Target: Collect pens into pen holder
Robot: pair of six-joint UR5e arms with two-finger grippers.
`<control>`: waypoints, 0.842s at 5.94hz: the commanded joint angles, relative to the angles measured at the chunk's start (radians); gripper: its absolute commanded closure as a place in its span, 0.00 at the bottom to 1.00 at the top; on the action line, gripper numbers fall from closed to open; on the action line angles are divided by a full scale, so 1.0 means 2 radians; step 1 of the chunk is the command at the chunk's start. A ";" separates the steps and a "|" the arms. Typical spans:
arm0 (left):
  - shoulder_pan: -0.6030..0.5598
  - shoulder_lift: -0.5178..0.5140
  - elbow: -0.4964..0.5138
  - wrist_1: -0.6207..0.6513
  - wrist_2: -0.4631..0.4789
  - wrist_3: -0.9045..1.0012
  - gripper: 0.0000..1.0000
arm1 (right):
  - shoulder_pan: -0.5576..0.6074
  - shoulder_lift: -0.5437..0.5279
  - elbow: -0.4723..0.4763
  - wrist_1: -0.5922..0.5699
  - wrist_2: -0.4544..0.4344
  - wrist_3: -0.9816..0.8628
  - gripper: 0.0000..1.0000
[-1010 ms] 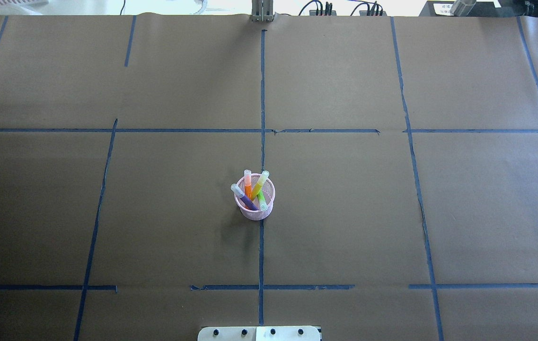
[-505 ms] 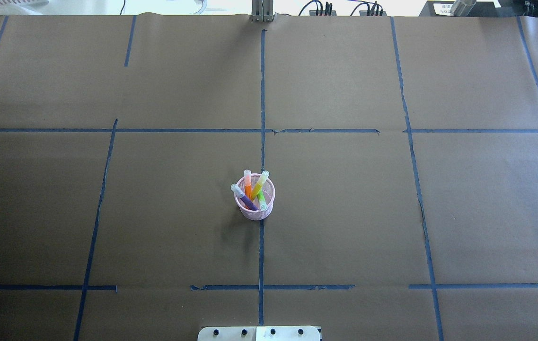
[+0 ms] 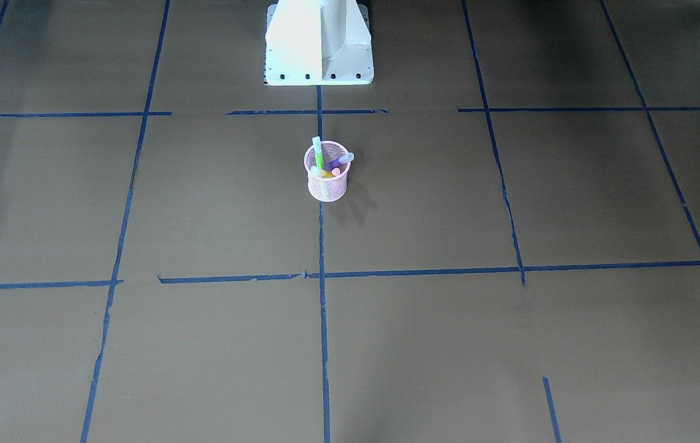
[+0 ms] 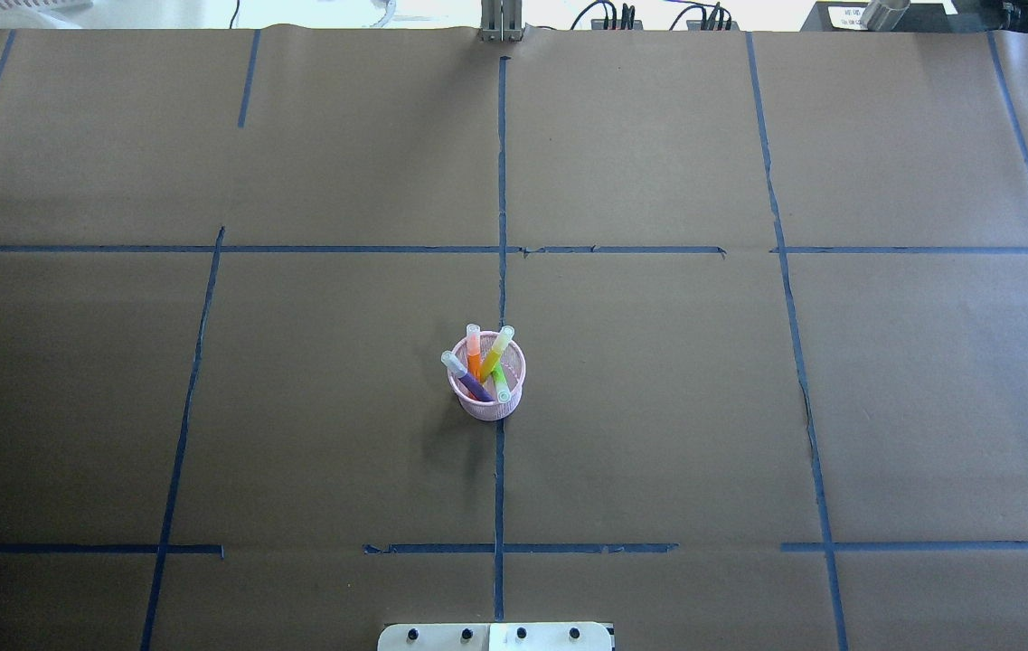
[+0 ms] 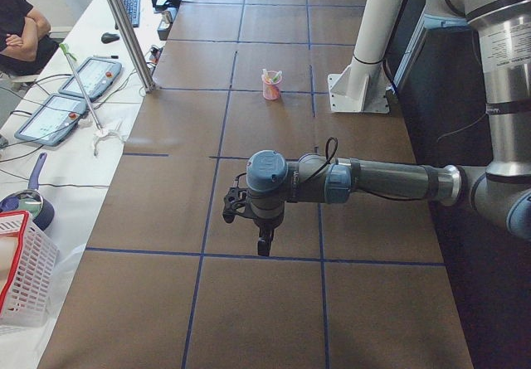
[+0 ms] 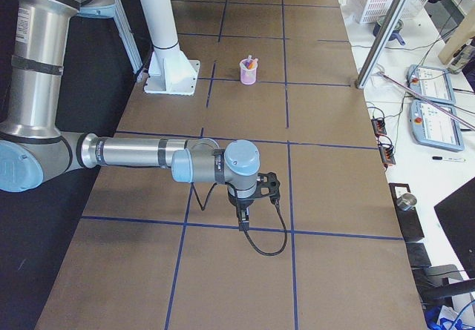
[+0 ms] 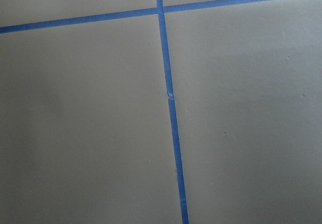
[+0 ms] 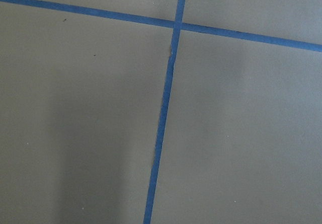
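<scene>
Overhead and front-facing, opposed, far, sharing pen holder [image 4: 488, 409]; end views nearest left gripper [image 5: 263, 250], right gripper [image 6: 243, 224]; wrist views close below (tape [image 7: 168, 108] only).

The brown, seemingly paper-covered table [image 4: 658, 407], gridded with blue tape [image 4: 342, 249], carries the pink pen holder [image 4: 488, 408] on its centre line.

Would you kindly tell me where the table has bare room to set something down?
Bare paper lies on both sides of the pen holder, out to the long tape lines, and beyond it toward the far edge. Only the holder's own spot on the centre tape line is taken.
</scene>
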 commanded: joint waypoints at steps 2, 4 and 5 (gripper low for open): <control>0.001 0.002 0.003 0.000 0.001 -0.001 0.00 | 0.000 0.000 -0.002 -0.001 0.029 0.003 0.00; 0.001 0.000 0.006 0.001 0.000 0.000 0.00 | 0.000 0.000 -0.002 0.005 0.035 0.083 0.00; 0.001 0.000 0.001 0.001 0.000 0.000 0.00 | 0.000 -0.001 -0.002 0.005 0.036 0.084 0.00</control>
